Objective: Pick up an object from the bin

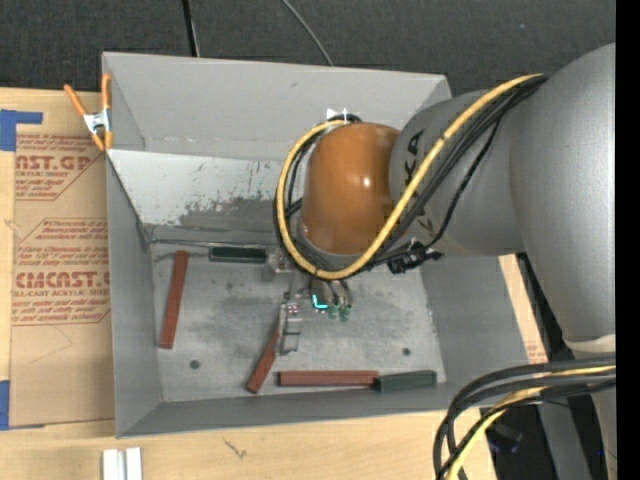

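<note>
My gripper (292, 326) hangs below the orange wrist cover, low over the middle of the bin floor. Its tip is at the upper end of a short reddish-brown stick (263, 365) that lies slanted toward the front. Whether it touches the stick I cannot tell. Just in front lies a longer reddish-brown bar (328, 378), flat along the front wall. A dark green piece (407, 378) sits end to end with it on the right.
Another reddish-brown stick (174, 299) lies near the left wall, almost lengthwise. A dark green bar (237, 254) rests against the back wall. The arm and its cables cover the bin's right rear part.
</note>
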Tool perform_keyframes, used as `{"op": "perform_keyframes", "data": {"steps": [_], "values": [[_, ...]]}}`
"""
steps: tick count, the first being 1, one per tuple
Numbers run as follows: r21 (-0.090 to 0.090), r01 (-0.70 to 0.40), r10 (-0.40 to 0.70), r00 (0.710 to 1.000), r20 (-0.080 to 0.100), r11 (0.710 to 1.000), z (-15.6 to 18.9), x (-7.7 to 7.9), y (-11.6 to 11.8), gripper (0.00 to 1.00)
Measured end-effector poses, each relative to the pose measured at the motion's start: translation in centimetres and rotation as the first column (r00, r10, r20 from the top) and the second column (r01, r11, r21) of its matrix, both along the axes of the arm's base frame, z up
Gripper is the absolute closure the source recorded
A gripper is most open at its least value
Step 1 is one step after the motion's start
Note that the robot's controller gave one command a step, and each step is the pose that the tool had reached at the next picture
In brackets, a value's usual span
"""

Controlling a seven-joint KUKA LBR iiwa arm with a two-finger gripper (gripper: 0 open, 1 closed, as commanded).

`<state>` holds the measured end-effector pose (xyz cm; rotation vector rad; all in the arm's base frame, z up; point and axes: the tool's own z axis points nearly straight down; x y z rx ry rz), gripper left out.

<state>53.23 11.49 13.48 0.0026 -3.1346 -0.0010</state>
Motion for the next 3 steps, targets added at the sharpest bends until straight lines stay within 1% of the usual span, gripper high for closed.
{"op": "perform_keyframes", "data": {"steps": [1,2,3], "values": [[0.001,0.001,-0.001,1.0,0.007,1.0,0.4,0.2,0.0,0.0],[0.0,-0.353,0.353,0.936,0.004,0.936,-5.8,-2.8,-1.4,1.0],[0.001,-0.353,0.353,0.936,0.005,0.936,-5.8,-2.8,-1.4,1.0]]}}
